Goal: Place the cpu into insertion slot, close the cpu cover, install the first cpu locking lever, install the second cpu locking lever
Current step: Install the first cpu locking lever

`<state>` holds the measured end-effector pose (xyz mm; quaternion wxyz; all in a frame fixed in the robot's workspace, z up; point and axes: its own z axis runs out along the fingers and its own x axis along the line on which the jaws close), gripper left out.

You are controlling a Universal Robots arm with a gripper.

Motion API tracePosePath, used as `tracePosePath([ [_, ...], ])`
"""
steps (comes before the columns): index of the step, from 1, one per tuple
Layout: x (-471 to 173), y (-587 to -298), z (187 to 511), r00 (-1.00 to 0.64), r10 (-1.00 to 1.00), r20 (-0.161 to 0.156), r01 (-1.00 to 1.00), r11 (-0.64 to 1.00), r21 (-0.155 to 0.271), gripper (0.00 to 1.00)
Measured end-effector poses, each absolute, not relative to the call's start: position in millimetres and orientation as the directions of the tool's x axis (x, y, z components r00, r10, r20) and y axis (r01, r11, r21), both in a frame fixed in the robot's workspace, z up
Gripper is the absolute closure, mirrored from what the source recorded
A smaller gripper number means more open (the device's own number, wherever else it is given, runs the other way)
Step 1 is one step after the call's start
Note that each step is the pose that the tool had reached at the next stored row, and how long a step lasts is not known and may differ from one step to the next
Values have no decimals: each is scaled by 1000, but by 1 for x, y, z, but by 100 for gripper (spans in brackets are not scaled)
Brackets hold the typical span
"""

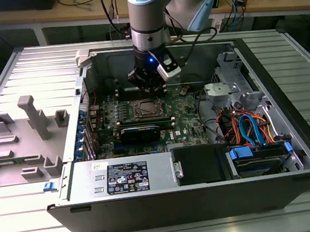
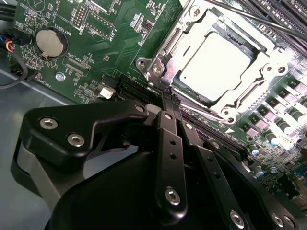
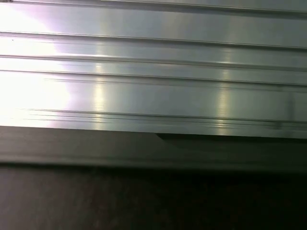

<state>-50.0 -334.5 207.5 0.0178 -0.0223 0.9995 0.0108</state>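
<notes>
The grey robot arm reaches straight down into the open computer case, its black claw (image 2: 169,96) clenched with fingertips together — poised just beside the dull silver square cpu (image 2: 216,64), seated in the dark-framed insertion slot (image 1: 146,110) under the thin silver cpu cover (image 2: 268,72) on the green motherboard (image 2: 81,43).

The hand (image 2: 169,98), its black fingers (image 2: 169,143) pressed together, hovers at the edge of the cpu cover (image 2: 184,36), which lies closed over the silver cpu (image 2: 216,64) on a green motherboard (image 2: 91,52) beside a coin-cell battery (image 2: 50,42).
</notes>
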Motion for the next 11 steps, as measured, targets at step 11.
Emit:
tracePosePath([
  [11, -50, -339, 205, -998, -44, -36, -45, 999, 20, 89],
])
